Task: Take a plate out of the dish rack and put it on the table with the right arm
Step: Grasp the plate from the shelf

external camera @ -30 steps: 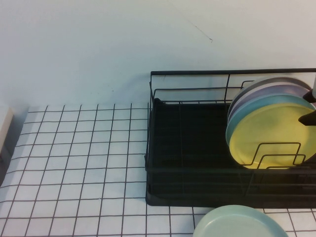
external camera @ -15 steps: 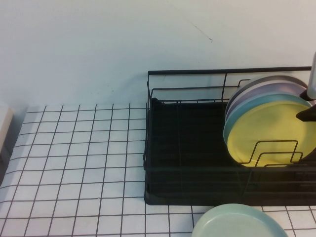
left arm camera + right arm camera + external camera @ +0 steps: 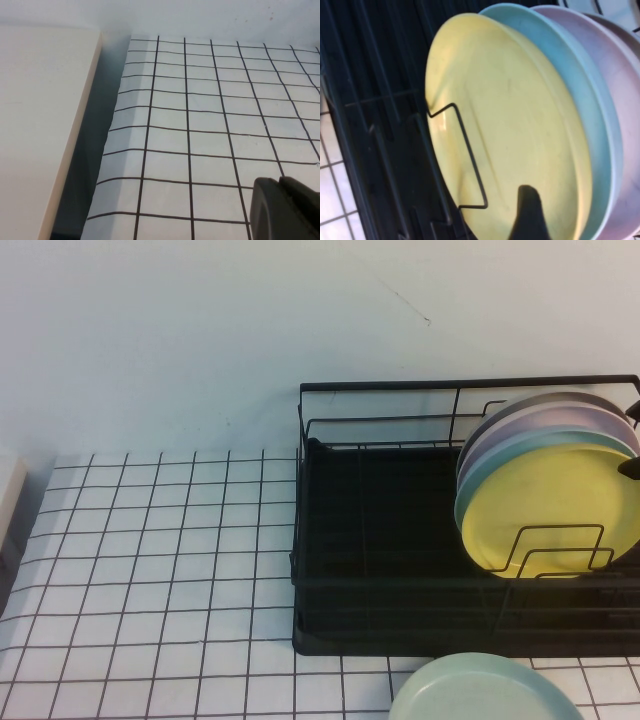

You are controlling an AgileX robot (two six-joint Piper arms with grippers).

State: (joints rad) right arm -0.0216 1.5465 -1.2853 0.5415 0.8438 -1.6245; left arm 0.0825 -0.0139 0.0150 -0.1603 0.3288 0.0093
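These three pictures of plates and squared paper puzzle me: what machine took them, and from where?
A two-armed robot took them. One camera looks down from above; the others ride on each wrist. On the white grid-lined table stands a black wire dish rack holding upright plates, the round pastel yellow plate in front. A pale green plate lies flat before the rack. The right pincer shows as a dark fingertip against the yellow plate, near the rack's right end. The left pincer hangs over bare table beside a cream block. Nothing is visibly held.

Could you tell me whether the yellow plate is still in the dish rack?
Yes: the yellow plate stands on edge in the dish rack, behind a wire divider.
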